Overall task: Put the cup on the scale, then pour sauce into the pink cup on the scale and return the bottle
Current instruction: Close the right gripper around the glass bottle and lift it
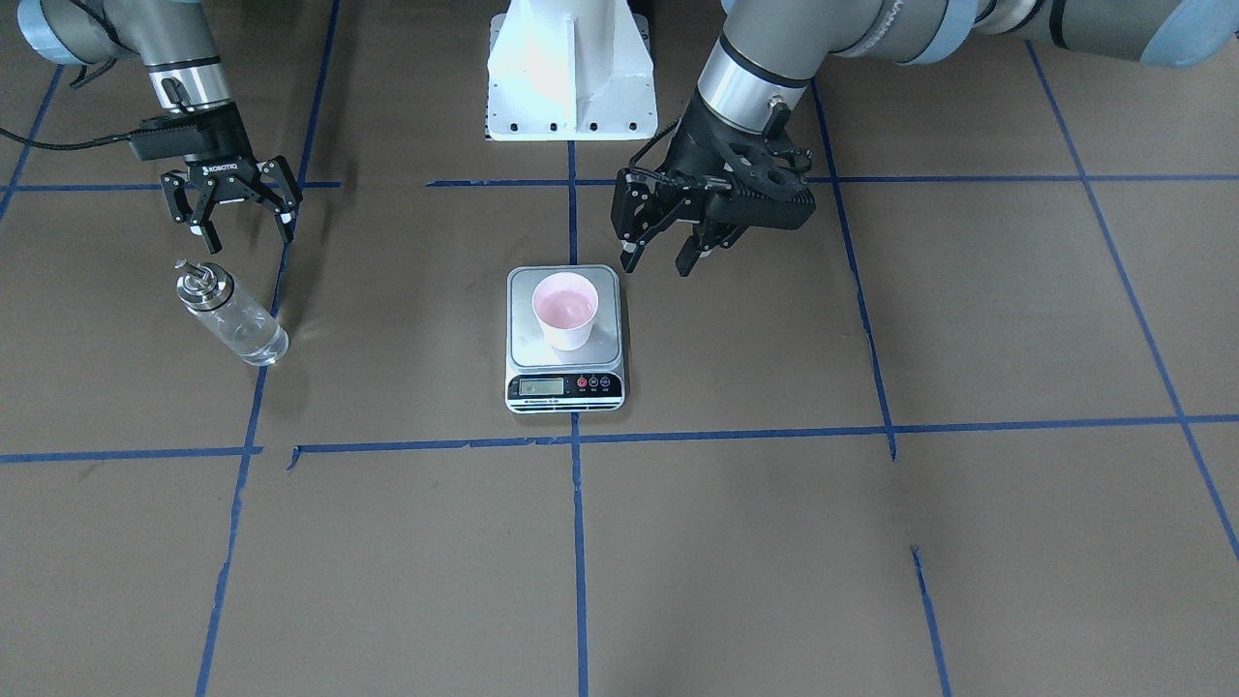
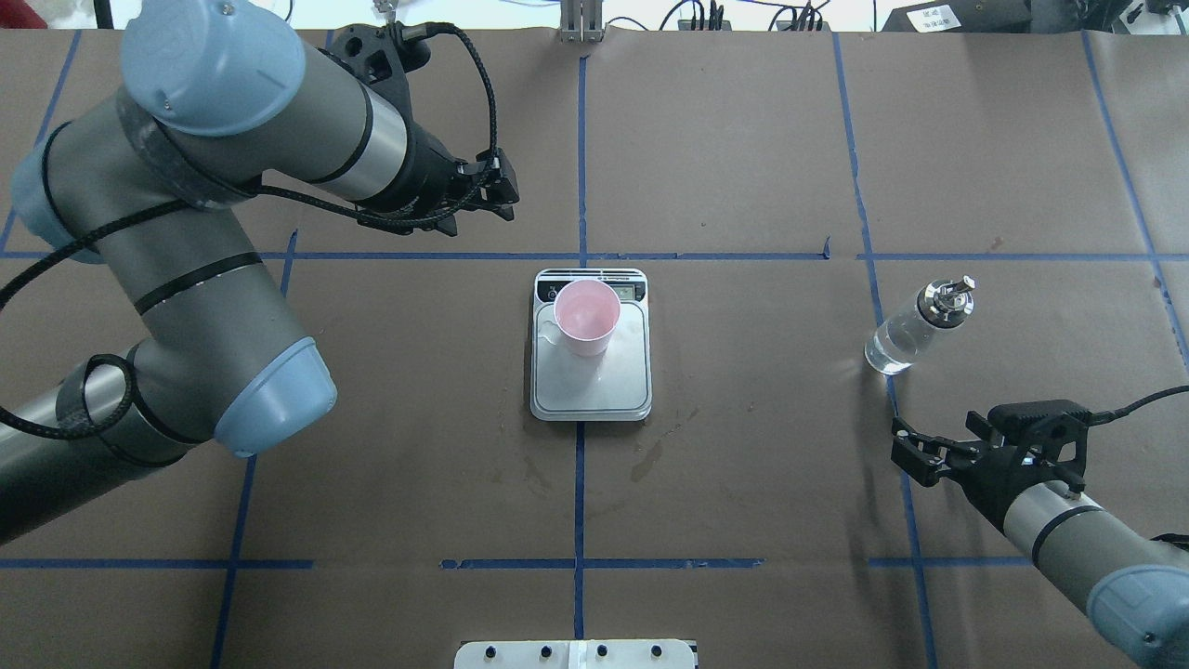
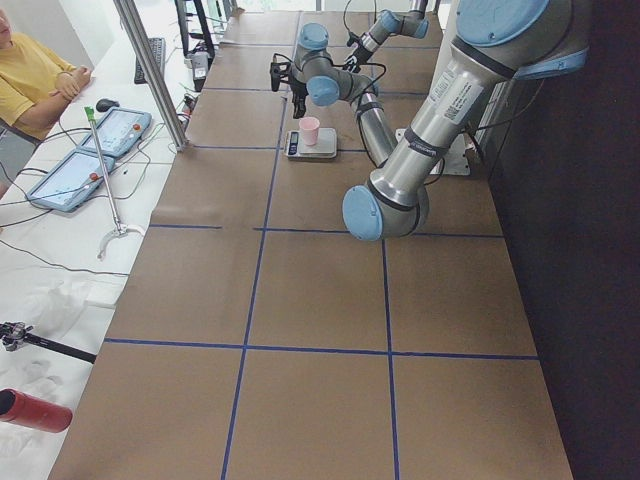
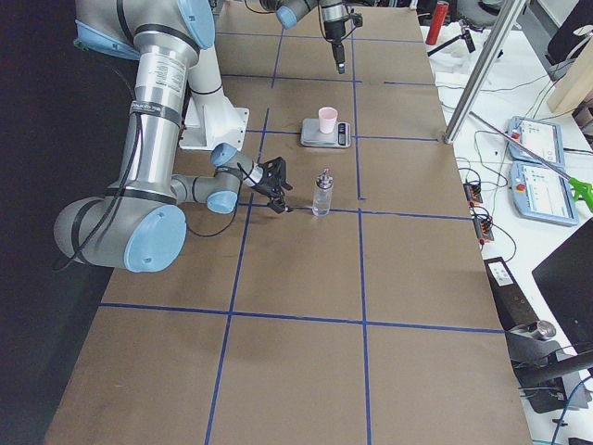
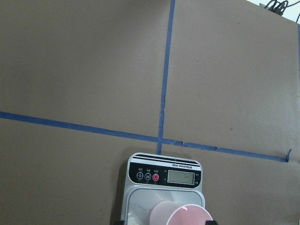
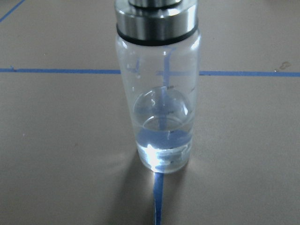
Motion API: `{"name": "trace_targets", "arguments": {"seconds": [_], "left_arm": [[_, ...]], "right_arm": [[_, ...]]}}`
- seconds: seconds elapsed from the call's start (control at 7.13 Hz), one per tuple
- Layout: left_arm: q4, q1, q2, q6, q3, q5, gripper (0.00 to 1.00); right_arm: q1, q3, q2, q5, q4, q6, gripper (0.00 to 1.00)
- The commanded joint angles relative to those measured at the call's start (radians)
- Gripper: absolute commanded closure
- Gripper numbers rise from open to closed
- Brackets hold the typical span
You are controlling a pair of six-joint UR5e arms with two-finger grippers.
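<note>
Right gripper point(image 1: 248, 235): 2 fingers spread, empty, just short of the bottle point(image 1: 232, 315), which stands upright on the table point(image 1: 871, 542). Left gripper point(image 1: 658, 263): open, empty, raised near the scale point(image 1: 523, 290). Cup point(image 1: 565, 310) upright on its platform.

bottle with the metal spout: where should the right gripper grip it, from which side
Grip the clear glass cylindrical bottle around its straight mid-body, below the metal collar. It stands upright and the thin spout blocks a top grasp, so the open right gripper should likely come in level from the robot's side.
</note>
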Motion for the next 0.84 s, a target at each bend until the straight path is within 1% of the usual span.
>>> {"name": "trace_targets", "arguments": {"seconds": [0.0,0.14,0.28,0.56,0.7], "left_arm": [[-0.003,-0.020,0.026,0.040,0.001,-0.002,0.34],[-0.003,-0.026,0.026,0.041,0.002,-0.002,0.34],[-0.003,-0.032,0.026,0.041,0.002,-0.002,0.34],[-0.008,-0.038,0.043,0.043,0.005,0.000,0.34],[-0.008,-0.040,0.043,0.044,0.005,0.000,0.34]], "right_arm": [[-0.053,-0.069,0.048,-0.242,0.002,0.055,0.04],[-0.054,-0.075,0.051,-0.307,0.002,0.055,0.01],[-0.054,-0.108,0.071,-0.364,0.004,0.055,0.00],[-0.050,-0.164,0.155,-0.374,0.002,0.055,0.00],[-0.045,-0.187,0.159,-0.381,0.002,0.053,0.00]]}}
